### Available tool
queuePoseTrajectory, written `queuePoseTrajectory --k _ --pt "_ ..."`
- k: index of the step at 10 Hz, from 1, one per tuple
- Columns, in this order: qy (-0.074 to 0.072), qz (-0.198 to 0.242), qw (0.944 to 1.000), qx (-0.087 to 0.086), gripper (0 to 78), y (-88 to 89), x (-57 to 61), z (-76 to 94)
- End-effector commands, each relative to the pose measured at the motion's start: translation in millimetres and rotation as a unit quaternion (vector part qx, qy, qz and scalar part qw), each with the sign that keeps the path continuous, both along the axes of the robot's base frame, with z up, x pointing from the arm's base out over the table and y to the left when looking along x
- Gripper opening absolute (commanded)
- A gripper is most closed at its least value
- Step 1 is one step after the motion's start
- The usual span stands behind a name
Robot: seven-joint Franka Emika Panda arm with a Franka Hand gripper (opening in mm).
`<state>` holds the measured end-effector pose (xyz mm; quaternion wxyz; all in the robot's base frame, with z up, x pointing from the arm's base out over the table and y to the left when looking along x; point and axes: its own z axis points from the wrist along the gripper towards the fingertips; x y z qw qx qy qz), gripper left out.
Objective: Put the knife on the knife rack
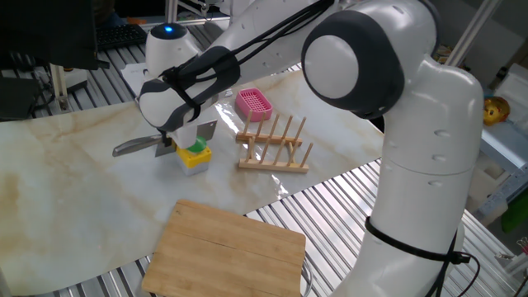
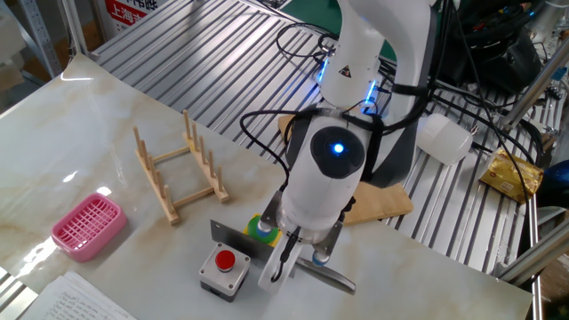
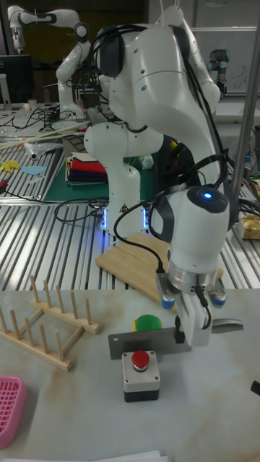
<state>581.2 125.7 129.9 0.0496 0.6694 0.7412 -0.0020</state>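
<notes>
One knife (image 3: pixel 148 342) clamped in the closed hand (image 3: pixel 193 336); one knife rack (image 3: pixel 45 323) nearby, apart.

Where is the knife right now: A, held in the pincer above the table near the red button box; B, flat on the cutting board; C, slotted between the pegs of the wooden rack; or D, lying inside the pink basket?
A: the pincer is shut on the knife, holding it level just beside the red button box, apart from the knife rack.
</notes>
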Motion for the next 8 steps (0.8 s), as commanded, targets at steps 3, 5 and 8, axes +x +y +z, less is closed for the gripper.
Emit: queuePoseTrajectory --k 3,5,8 --pt "-0.003 0.026 0.9996 -0.001 2.6 -1.6 -8.8 42.4" --pt "-0.004 0.040 0.9992 -0.002 2.6 -4.4 -12.0 61.2" --pt "-0.010 0.082 0.9965 -0.010 2.6 -10.1 -17.6 81.3"
